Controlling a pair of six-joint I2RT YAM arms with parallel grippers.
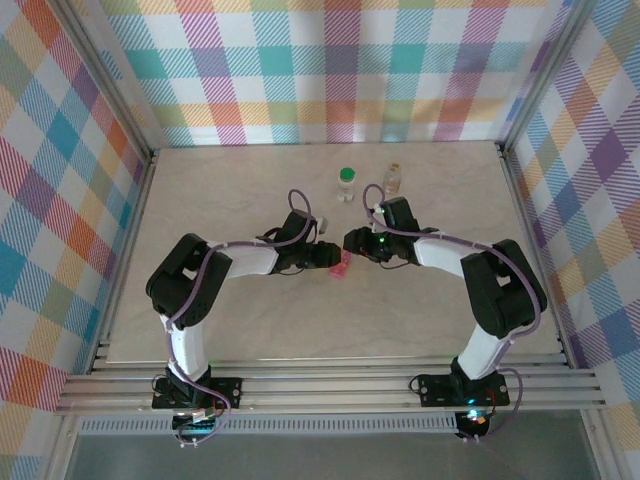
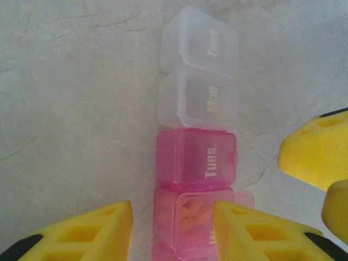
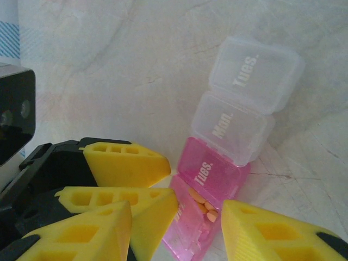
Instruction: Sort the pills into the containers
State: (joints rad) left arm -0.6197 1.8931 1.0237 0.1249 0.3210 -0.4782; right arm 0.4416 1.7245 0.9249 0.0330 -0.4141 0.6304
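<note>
Setting: a pale marbled counter [image 1: 240, 200] is enclosed by checked walls [image 1: 330, 70].
Pill box: a slim pill box [image 2: 197, 163] lies flat at mid-counter, between the two arms. Two clear compartments are seen at one end and pink ones follow.
Pills: orange pills [image 3: 204, 209] are seen in one pink compartment, next to the pink one marked "Tues.". Whether its lid is latched cannot be told.
Bottles: a white bottle with a green cap [image 1: 346, 183] and a smaller amber bottle [image 1: 393, 178] stand upright near each other, well apart from the box on its far side.
Left tool: the left tool [image 2: 173, 209] is placed over the filled compartment with its fingers somewhat parted. Whether the box is pinched cannot be told.
Right tool: the right tool [image 3: 176, 209] is held with its fingers parted and empty, just beside the box.
Risk, collision: the two tools are crowded at one spot, so a finger could be struck by the other arm on a small misjudged move.
Risk, spill: the box is judged light. If it is pushed sideways or tipped at one end, it could be slid or flipped, and the pills could be scattered through an unlatched lid.
Risk, sorting: the neighbouring compartments are narrow, so a pill could be dropped into the wrong one.
</note>
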